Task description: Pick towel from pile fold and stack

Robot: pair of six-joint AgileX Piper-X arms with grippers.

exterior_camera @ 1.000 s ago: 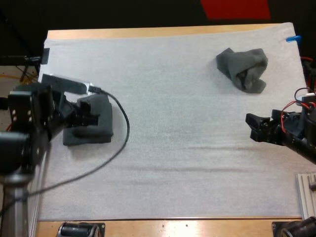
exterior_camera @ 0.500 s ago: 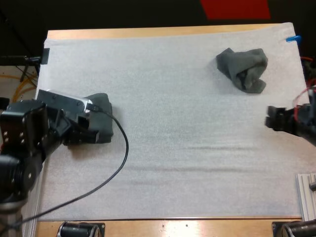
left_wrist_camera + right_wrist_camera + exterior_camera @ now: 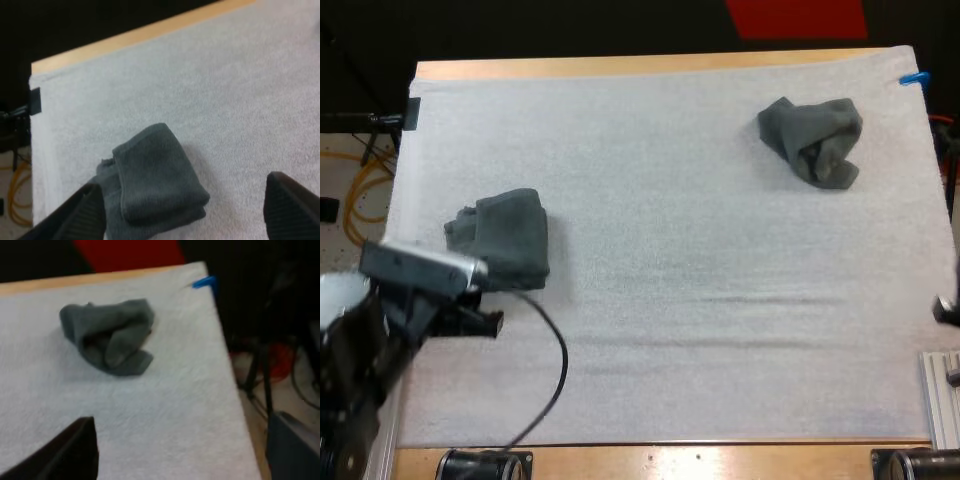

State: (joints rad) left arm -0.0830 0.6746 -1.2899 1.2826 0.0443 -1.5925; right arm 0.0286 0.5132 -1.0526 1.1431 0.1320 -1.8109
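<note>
Left claw [image 3: 184,200]: wide open, its two black fingers [image 3: 87,212] well apart and holding nothing. It hangs above the mat [image 3: 700,300] on the near side of the folded towel [image 3: 155,180], clear of the cloth.
Left claw, high view [image 3: 475,322]: high above the mat near its left edge, just nearer the camera than the folded towel and not touching it.
Right claw [image 3: 182,430]: also wide open, with the fingers far apart, bare mat between them and nothing gripped. It faces the crumpled towel [image 3: 107,335] from well short of it.
Right claw, high view: a small dark bit at the mat's right edge is probably its tip, but too little shows to be sure.
Folded towel [image 3: 505,240]: dark grey-green, lying flat on the left part of the mat, away from the far edge. It is a folded block with a looser layer peeking out at its left side.
Crumpled towel [image 3: 812,140]: the same colour, bunched into a lump near the mat's far right corner, well apart from the folded towel.
Mat: white, covering nearly all of the tabletop [image 3: 620,66], whose wood shows as a strip along the far side and another along the near side.
</note>
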